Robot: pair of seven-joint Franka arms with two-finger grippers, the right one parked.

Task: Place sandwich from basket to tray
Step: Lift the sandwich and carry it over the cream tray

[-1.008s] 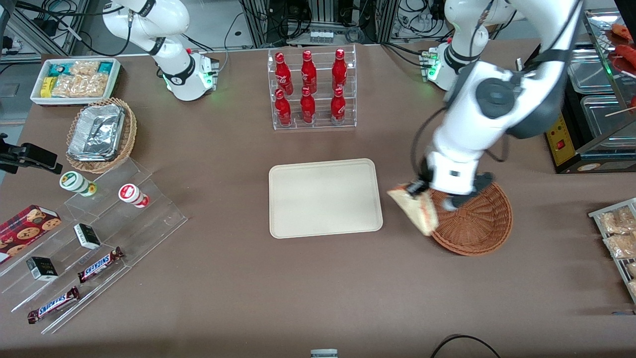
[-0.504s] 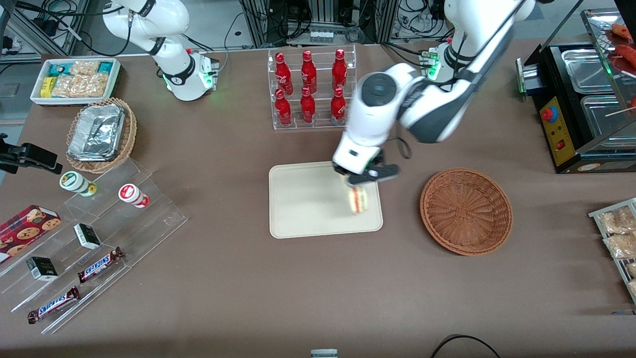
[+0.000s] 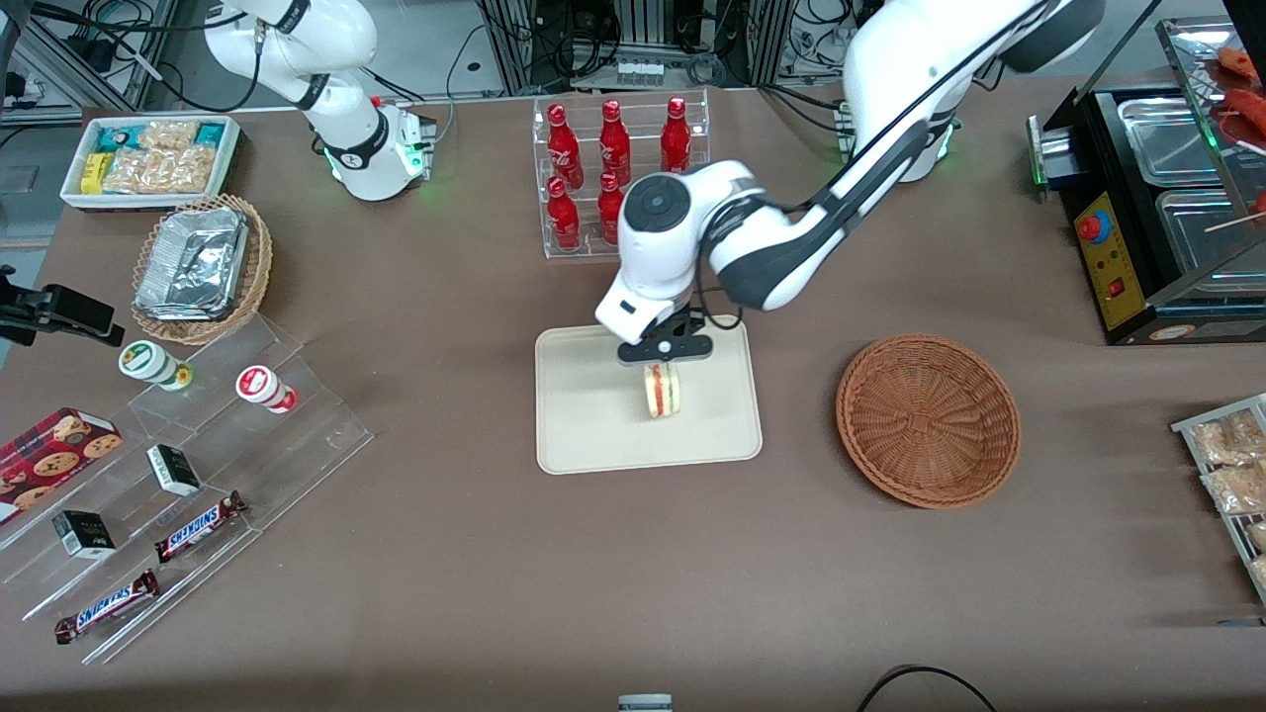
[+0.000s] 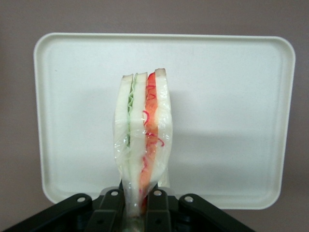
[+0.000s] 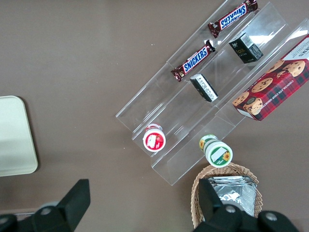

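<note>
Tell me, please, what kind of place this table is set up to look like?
Probably a mock snack counter in a robot lab: red bottles in a clear rack, Snickers bars on display steps, and the gripper holding a sandwich over a tray.

Pincer (image 3: 664,364) seemingly gripping sandwich (image 3: 662,392) above tray (image 3: 593,415)

I am running this rig in a robotics lab dressed up as a snack counter: cable-strung metal racks (image 3: 643,40) line the edge of the brown table (image 3: 495,574). Spread over it are a clear rack of red bottles (image 3: 618,178), acrylic steps with Snickers bars (image 3: 198,529) and a hot-food warmer (image 3: 1177,188).
</note>
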